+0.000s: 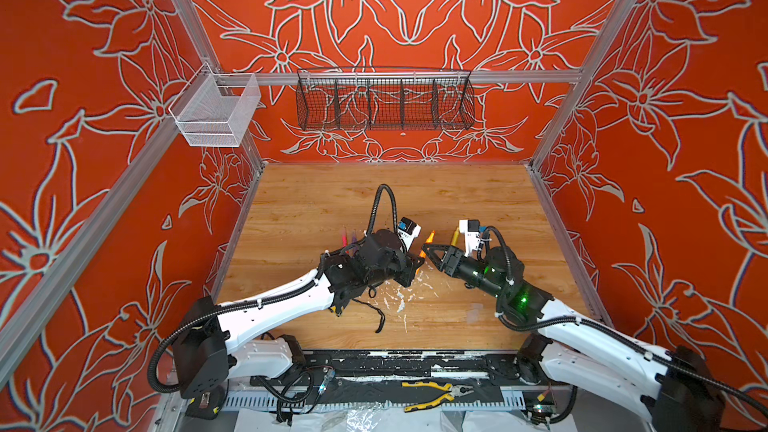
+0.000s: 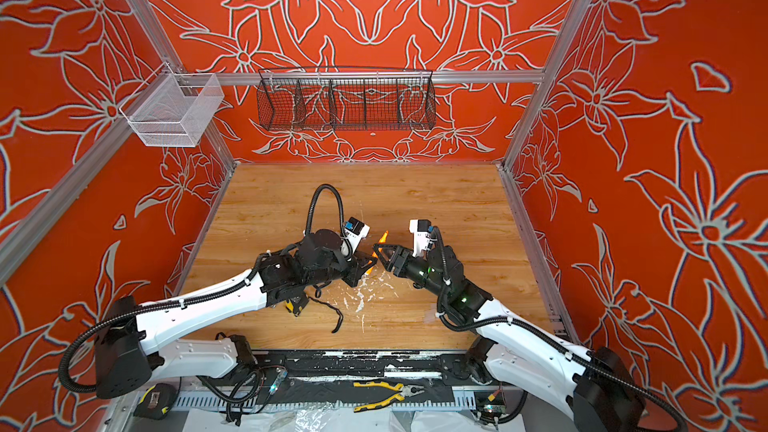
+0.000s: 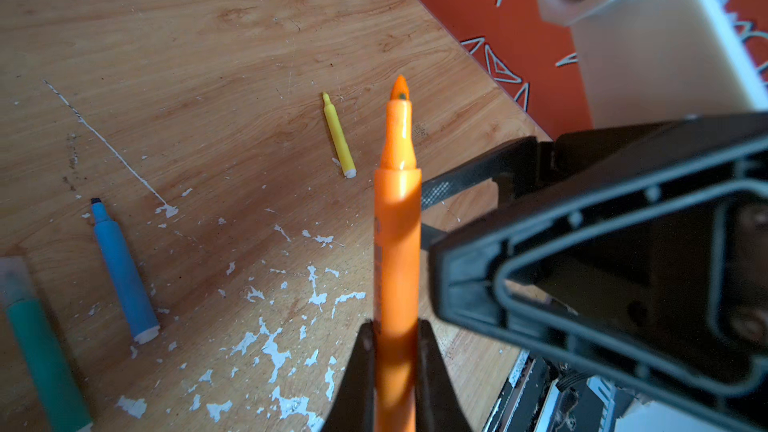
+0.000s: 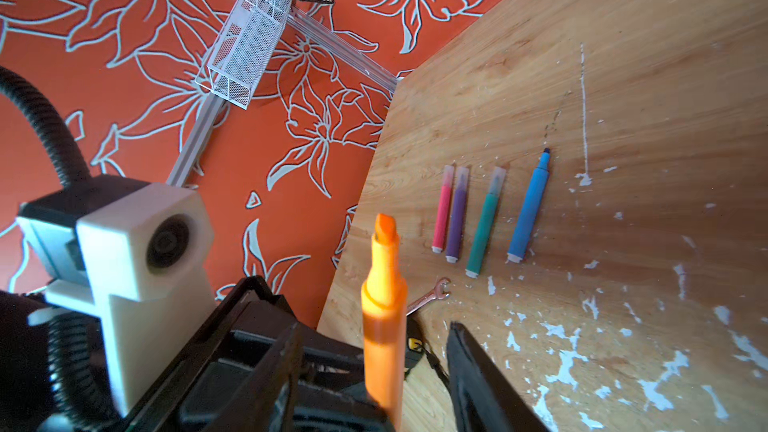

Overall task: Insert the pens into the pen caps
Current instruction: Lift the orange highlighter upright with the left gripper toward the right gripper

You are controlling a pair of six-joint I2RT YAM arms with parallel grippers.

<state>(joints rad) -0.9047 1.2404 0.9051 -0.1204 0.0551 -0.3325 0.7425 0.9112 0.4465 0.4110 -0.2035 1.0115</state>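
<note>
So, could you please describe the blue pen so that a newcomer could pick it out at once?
On the wooden table, four pens lie side by side near a small silver wrench. The blue pen is at the row's end beside the green pen; unlike its neighbours, it has no clear cap, so its dark tip is bare.

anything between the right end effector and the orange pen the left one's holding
Nothing visible does. The orange pen, clamped in the left end effector, stands between the open jaws of the right end effector, with bare gaps beside it.
</note>
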